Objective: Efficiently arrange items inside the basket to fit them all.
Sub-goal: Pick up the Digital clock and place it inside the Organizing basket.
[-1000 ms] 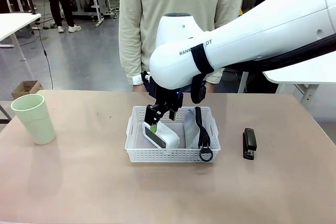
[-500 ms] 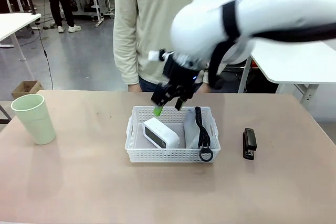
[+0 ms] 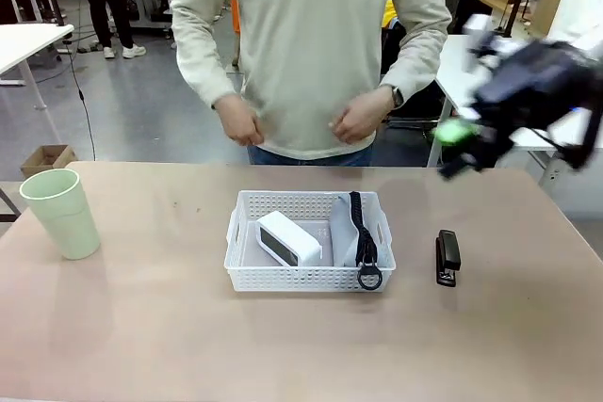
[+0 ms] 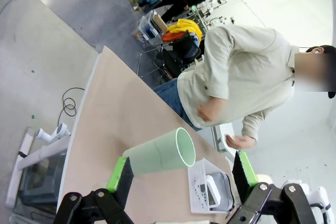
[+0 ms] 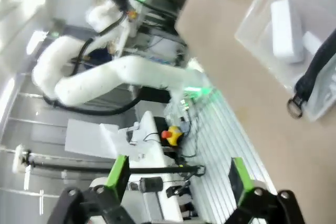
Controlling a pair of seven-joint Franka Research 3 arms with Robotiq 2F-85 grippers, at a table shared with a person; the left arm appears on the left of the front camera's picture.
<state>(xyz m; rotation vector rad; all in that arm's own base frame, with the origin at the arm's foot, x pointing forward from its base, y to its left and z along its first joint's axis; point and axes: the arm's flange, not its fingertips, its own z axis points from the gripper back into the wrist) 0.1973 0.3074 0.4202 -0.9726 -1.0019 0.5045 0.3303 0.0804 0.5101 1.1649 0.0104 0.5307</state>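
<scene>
box (image 3: pixel 287 239) and pouch (image 3: pixel 345 233) are already packed in the basket (image 3: pixel 247 276), stapler (image 3: pixel 448 256) and cup (image 3: pixel 60 212) left outside. right gripper (image 5: pixel 178 171) is spread wide, nothing gripped; stapler's probably to be picked next.

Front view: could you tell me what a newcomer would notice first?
The white basket at mid-table, holding a white box and a grey pouch side by side. To its right lies the black stapler, far left stands the green cup, and the open right gripper hangs blurred at upper right.
</scene>
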